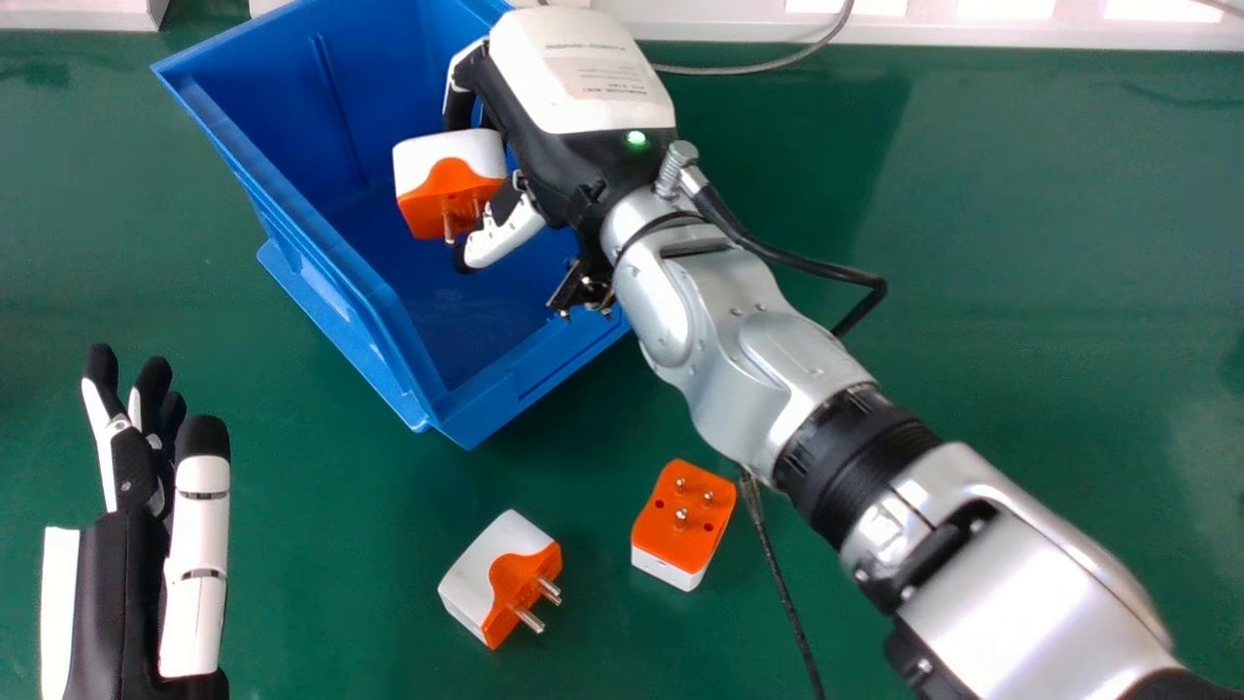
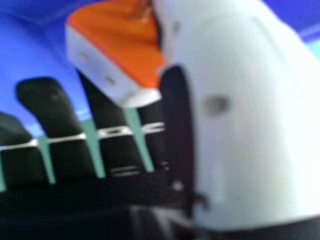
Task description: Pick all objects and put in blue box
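Blue box (image 1: 282, 78) — smooth plastic, plug prongs (image 1: 530, 620) — shiny metal, smooth green tabletop (image 1: 1020, 243)

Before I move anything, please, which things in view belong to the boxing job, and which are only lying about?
For the job:
blue box
plug adapter in the right hand
left loose plug adapter
right loose plug adapter

Just lying about:
grey cable at the far side
black cable

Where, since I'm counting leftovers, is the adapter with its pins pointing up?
In the head view, that adapter lies on the table, right of the other loose adapter and left of the robot's right arm.
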